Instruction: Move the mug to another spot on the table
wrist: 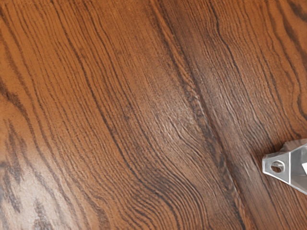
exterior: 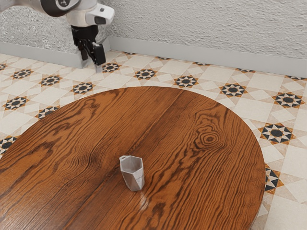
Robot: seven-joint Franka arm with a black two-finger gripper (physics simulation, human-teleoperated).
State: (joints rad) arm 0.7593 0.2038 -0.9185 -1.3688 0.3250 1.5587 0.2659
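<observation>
The black 2-finger hand hangs high, fingers apart and holding nothing, well apart from the small pale-grey faceted mug standing upright on the round dark-wood tabletop, and an off-centre descent could clip its rim and topple it.

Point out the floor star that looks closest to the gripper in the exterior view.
The star tile just to the exterior view's right of the gripper, almost meeting it in the picture; all the rest appear farther off.
</observation>
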